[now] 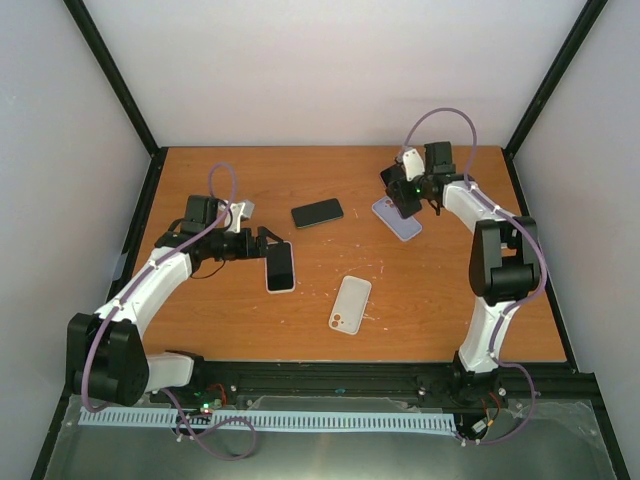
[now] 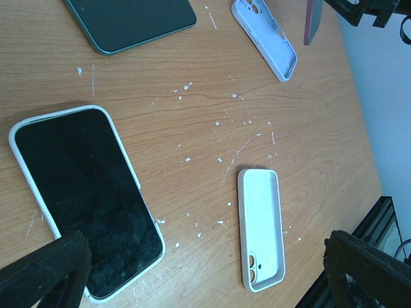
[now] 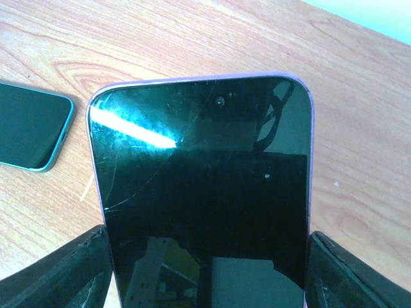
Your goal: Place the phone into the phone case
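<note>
My right gripper [image 3: 205, 285] is shut on a black-screened phone [image 3: 205, 186] with a thin purple edge, one finger on each long side. In the top view this gripper [image 1: 404, 198] hangs just above an empty lavender phone case [image 1: 398, 219] lying open side up at the back right. The left wrist view shows that case [image 2: 266, 40] with the held phone [image 2: 313, 22] edge-on beside it. My left gripper [image 2: 205, 279] is open and holds nothing, high over the table by the back left end of a white-cased phone [image 2: 83, 199], away from an empty white case [image 2: 261, 228].
A dark phone with a green edge [image 1: 317, 212] lies at the back centre and also shows in the right wrist view [image 3: 32, 135]. The white-cased phone [image 1: 280, 266] and the white case [image 1: 350, 304] lie mid-table. White specks dot the wooden table [image 1: 440, 290].
</note>
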### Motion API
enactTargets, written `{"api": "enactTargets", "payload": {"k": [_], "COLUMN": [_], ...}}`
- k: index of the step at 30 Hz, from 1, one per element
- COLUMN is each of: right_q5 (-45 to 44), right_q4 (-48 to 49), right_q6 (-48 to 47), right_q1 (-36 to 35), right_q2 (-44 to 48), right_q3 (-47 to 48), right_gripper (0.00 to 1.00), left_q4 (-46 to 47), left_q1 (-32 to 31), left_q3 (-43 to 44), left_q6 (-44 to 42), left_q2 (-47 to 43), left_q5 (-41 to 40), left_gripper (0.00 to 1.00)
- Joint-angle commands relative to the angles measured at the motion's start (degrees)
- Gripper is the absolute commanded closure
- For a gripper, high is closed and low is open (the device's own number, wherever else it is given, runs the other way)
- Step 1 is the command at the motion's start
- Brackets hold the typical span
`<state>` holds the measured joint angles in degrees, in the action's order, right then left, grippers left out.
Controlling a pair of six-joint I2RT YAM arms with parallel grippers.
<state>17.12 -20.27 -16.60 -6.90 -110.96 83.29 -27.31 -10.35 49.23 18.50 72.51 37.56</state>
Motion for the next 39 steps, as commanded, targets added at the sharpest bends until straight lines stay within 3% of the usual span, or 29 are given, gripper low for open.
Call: {"api": "enactTargets", "payload": {"k": [1, 9, 24, 31, 39], "right_q5": [0.4, -2.5, -6.8, -15.0, -17.0], "right_q4": [5.3, 6.3, 10.3, 4.9, 2.9], "right_q6": [-4.6, -7.2, -3.6, 5.1, 13.2], "right_q1": [-1.5, -2.0, -3.1, -5.5, -7.7], "right_q2": [-2.1, -4.0, -1.0, -0.4, 3.2], "right_q3": [0.7, -1.3, -10.4, -9.3, -14.2], "right_gripper": [0.44, 0.44, 0.46, 0.47, 0.47], "left_q4": [0.6, 0.7, 1.2, 1.2, 1.0], "left_q1": [0.1, 0.1, 0.1, 0.1, 0.1], "left_q3": [0.5, 0.4, 0.5, 0.6, 0.2], "left_q6": [-1.4, -1.4, -1.2, -1.2, -1.4], "left_q2": [-1.0, -0.9, -0.4, -0.9, -2.0], "left_q5": [0.9, 1.0, 2.4, 2.5, 1.5], "left_gripper": [0.00, 0.01, 0.01, 0.00, 0.00]}}
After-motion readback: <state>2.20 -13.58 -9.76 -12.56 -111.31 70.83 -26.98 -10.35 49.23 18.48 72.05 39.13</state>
